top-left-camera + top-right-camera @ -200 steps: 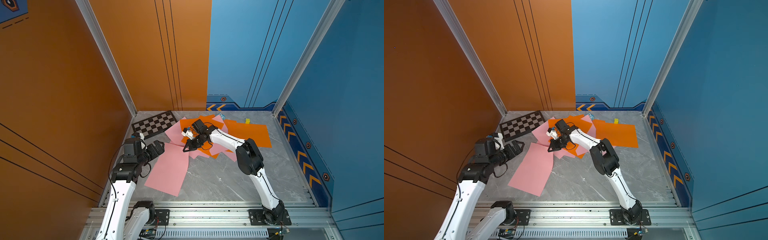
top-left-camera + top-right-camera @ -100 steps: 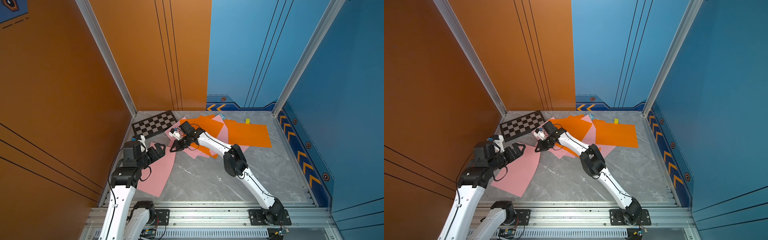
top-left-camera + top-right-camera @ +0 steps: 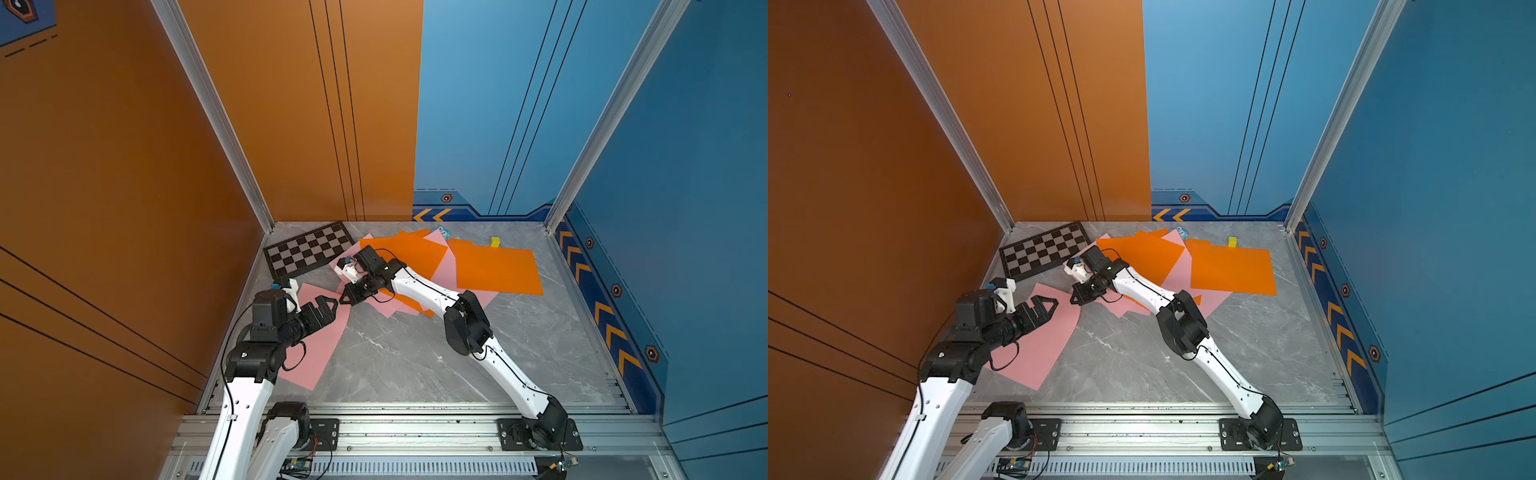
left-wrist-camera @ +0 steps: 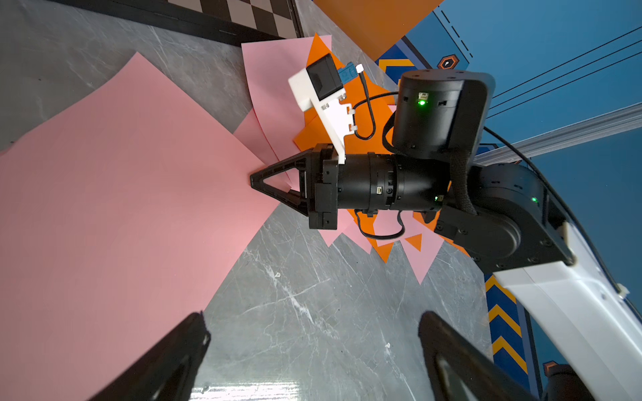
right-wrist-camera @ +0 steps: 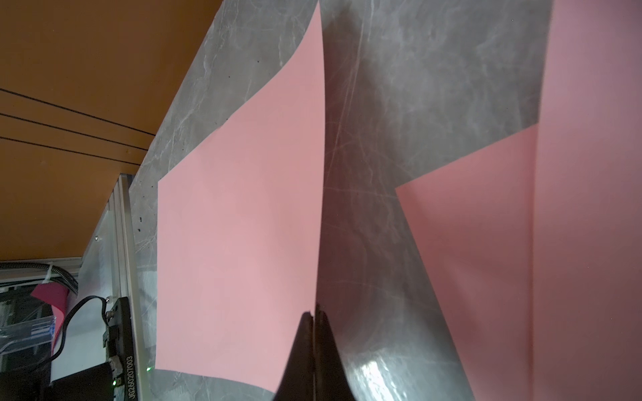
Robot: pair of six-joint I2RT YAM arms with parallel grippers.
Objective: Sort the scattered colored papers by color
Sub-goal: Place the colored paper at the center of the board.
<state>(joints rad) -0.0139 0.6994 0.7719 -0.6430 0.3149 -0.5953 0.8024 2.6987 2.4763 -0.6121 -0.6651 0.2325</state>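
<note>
Now the right pincer (image 3: 345,299) is clamped on a corner of the light pink paper sheet (image 3: 318,353), lying on the tabletop (image 3: 415,365) beside the black-and-grey checkered board (image 3: 309,253); the left pincer (image 3: 330,311) hovers, jaws apart. Best drag low and slow, no tearing.

Surface: grey marbled tabletop (image 3: 415,365), white veining, framed by a metal rail at the near edge.
Far left: checkered board (image 3: 309,253), flat, set askew.
Near left: one pink sheet (image 3: 320,345) by itself.
Far middle: heap of overlapping pink and orange papers (image 3: 419,249) (layer order underneath cannot be told).
Far right: single orange sheet (image 3: 494,266), its left edge meeting the heap. A small yellow cube (image 3: 494,241) sits just beside its far edge, seen in both top views.
</note>
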